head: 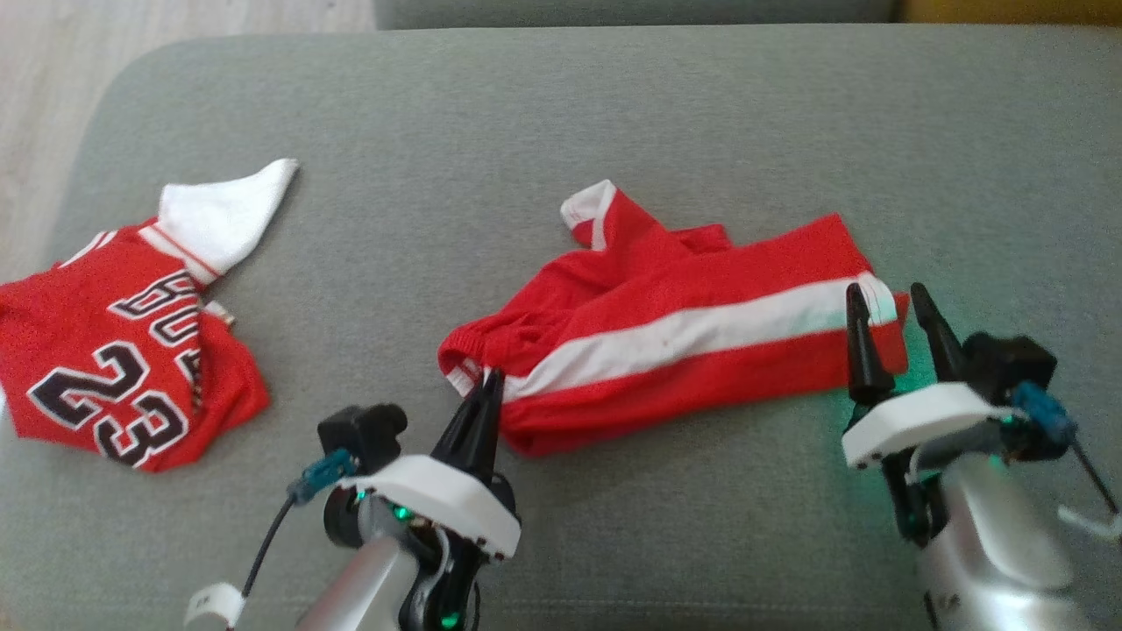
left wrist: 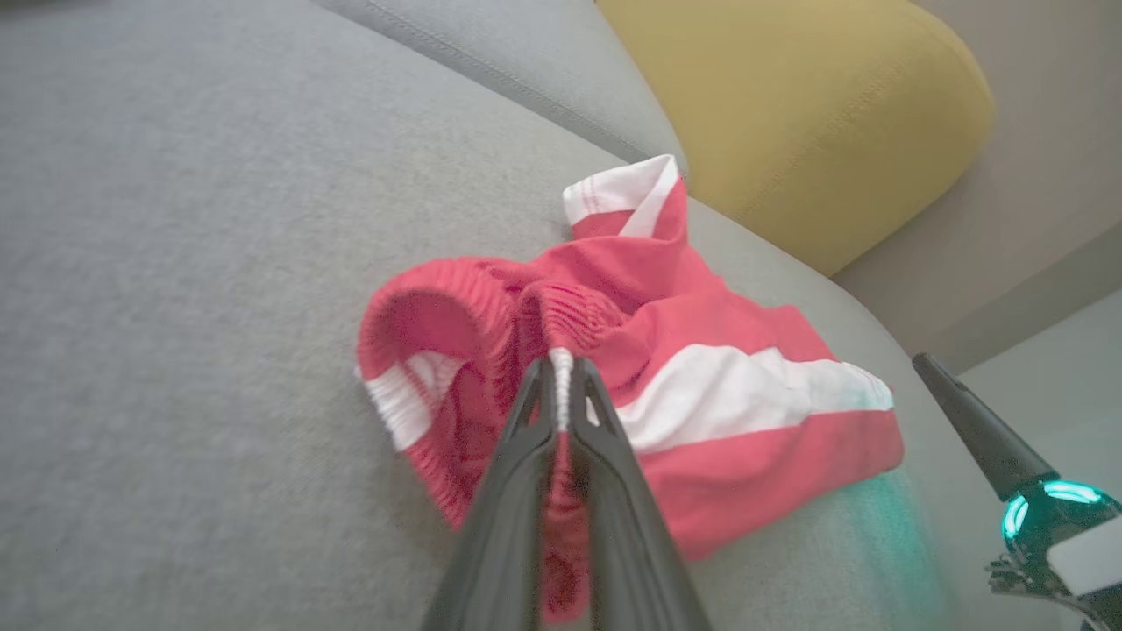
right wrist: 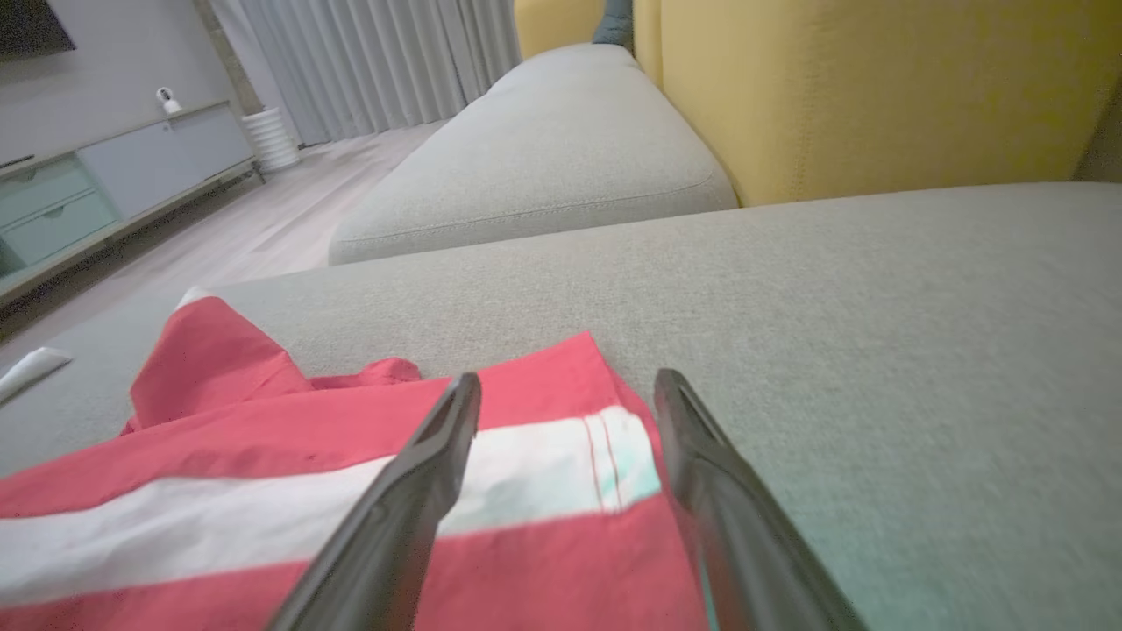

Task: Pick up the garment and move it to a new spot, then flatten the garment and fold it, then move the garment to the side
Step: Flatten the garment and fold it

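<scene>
The garment [head: 684,333] is a pair of red shorts with a white side stripe, lying crumpled on the grey sofa seat [head: 614,114]. My left gripper [head: 491,379] is shut on its elastic waistband at the near left end; in the left wrist view the white band is pinched between the left gripper's [left wrist: 561,372] fingertips, with the garment [left wrist: 701,386] spreading behind them. My right gripper [head: 890,302] stands open over the hem at the right end, one finger over the white stripe and the other past the hem. The right wrist view shows the garment [right wrist: 263,456] beneath the open right gripper [right wrist: 568,394].
A red jersey [head: 123,350] with number 23 and a white sleeve lies at the seat's left edge. A yellow cushion [left wrist: 789,114] stands behind the seat. Wooden floor [head: 53,88] lies beyond the left end. A second grey seat [right wrist: 543,158] extends further back.
</scene>
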### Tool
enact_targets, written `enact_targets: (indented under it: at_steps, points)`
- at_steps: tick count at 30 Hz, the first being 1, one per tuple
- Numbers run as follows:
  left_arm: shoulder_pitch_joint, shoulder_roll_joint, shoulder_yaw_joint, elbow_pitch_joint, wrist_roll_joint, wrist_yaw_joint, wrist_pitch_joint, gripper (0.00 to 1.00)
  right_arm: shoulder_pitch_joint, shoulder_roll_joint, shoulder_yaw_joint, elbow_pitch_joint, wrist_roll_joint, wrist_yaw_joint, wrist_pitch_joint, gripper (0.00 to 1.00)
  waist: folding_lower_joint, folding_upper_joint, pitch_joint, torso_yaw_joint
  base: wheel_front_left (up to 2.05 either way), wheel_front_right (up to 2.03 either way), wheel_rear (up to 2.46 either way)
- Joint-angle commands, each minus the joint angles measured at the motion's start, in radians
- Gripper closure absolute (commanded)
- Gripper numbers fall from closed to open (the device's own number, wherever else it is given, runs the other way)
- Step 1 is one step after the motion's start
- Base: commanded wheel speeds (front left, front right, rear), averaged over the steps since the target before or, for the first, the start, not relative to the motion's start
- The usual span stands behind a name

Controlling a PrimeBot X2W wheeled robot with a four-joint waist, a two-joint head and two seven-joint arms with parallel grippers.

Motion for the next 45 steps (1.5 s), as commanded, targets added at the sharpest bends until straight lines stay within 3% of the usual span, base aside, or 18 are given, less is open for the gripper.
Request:
enact_targets:
  at_steps: [1,10,34,39,45]
  points:
    - [-0.025,0.004,0.037,-0.028,0.008,-0.003,-0.005,1.00,-0.051,-0.016,0.022,-0.003,-0.008,0.007,-0.011,0.00,0.0000,0.0000,0.000,0.017,0.00,0.00,0.00]
    - [-0.008,0.004,0.048,-0.032,0.000,-0.005,-0.005,1.00,-0.170,-0.044,0.065,0.211,-0.004,0.007,0.003,0.00,0.0000,0.0000,0.011,0.051,0.00,0.00,0.00]
    - [-0.012,0.004,0.079,-0.042,0.014,-0.001,-0.005,1.00,-0.126,-0.032,0.216,0.289,0.171,0.007,-0.007,0.00,0.0000,0.0000,0.004,0.029,0.00,0.00,0.00]
    - [-0.005,0.004,0.085,-0.043,0.015,0.000,-0.005,1.00,-0.120,-0.036,0.240,0.279,0.194,0.007,-0.008,0.20,0.0000,0.0000,0.004,0.023,0.00,0.00,0.00]
    - [-0.006,0.004,0.089,-0.040,0.017,0.001,-0.005,1.00,-0.115,-0.050,0.250,0.253,0.205,0.007,-0.010,0.26,0.0000,0.0000,0.005,0.018,0.00,0.00,0.00]
